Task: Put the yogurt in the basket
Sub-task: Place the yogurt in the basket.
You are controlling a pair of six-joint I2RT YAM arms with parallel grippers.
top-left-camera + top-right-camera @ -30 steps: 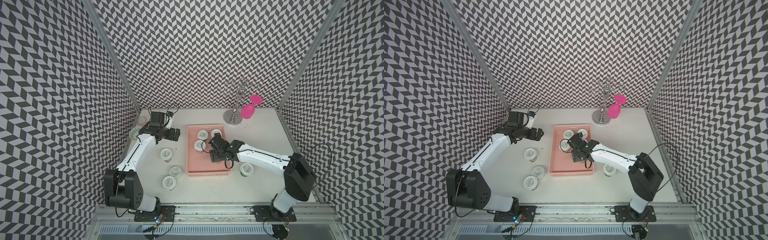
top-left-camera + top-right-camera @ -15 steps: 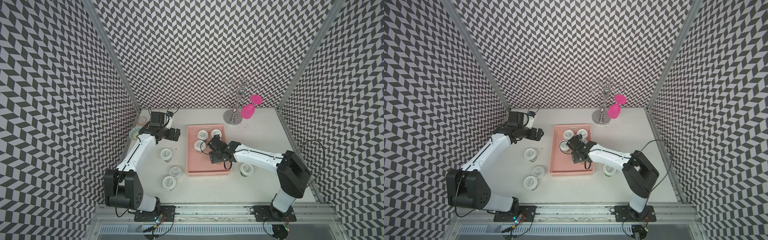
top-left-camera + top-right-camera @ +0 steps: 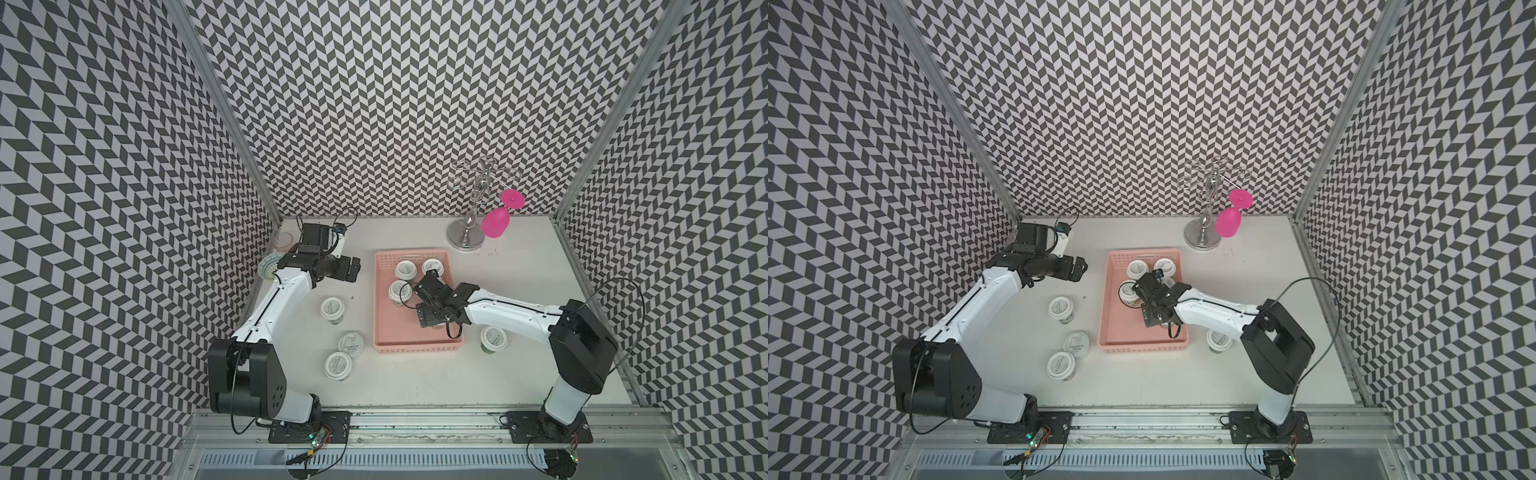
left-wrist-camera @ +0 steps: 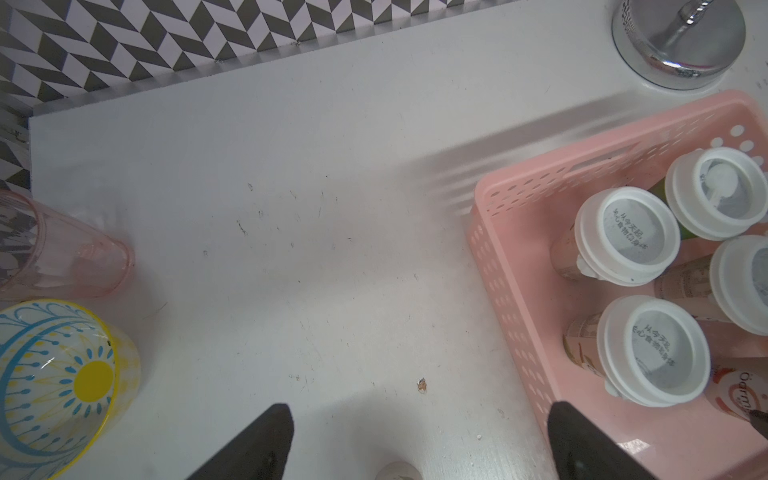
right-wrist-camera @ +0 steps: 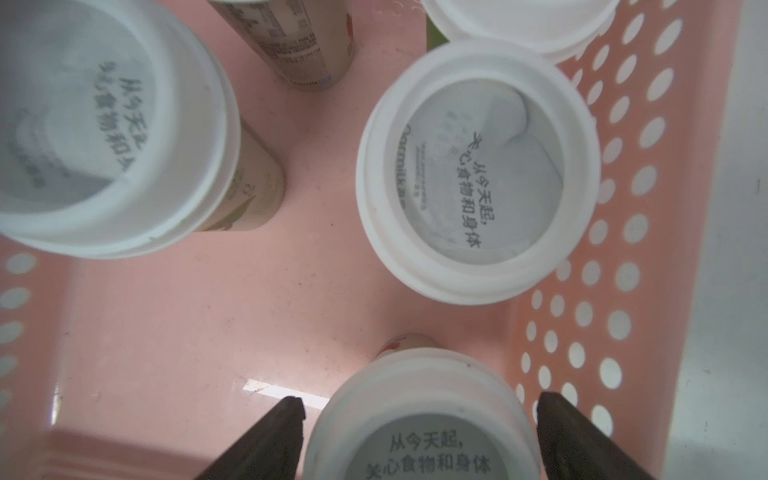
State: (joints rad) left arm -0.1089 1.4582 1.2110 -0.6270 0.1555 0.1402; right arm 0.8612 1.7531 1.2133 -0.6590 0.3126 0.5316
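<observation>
Nearest the near edge of the table [image 3: 415, 386], left of the basket [image 3: 417, 348], the front yogurt cup [image 3: 337, 365] and the second yogurt cup [image 3: 351, 343] stand almost touching, just off the basket's near-left corner. A third yogurt cup [image 3: 332, 308] stands farther back, apart from the left wall. All three are upright, lids up, long axis vertical, so their round bodies favour no side for a grasp.

Off the basket's near-right corner, just beside its right wall, the right-side yogurt cup [image 3: 493, 337] stands upright, partly under the right forearm.

Inside the basket, toward its right wall, the right gripper [image 5: 419, 403] points down, jaws spread either side of the lid of the flanked yogurt cup [image 5: 424, 440]. A thin gap shows at each finger, so I read no pinch. Four other yogurt cups [image 4: 627, 239] fill the far half.

Farther back, the left gripper [image 4: 419, 410] hovers beside the basket's left wall near its far-left corner, jaws spread wide on nothing.

My judgement: the right-side yogurt cup lies over the right wall from the right jaws, toward the table's near-right corner, nearer that arm; the three on the left lie toward the near edge from the left jaws, nearer that arm.
</observation>
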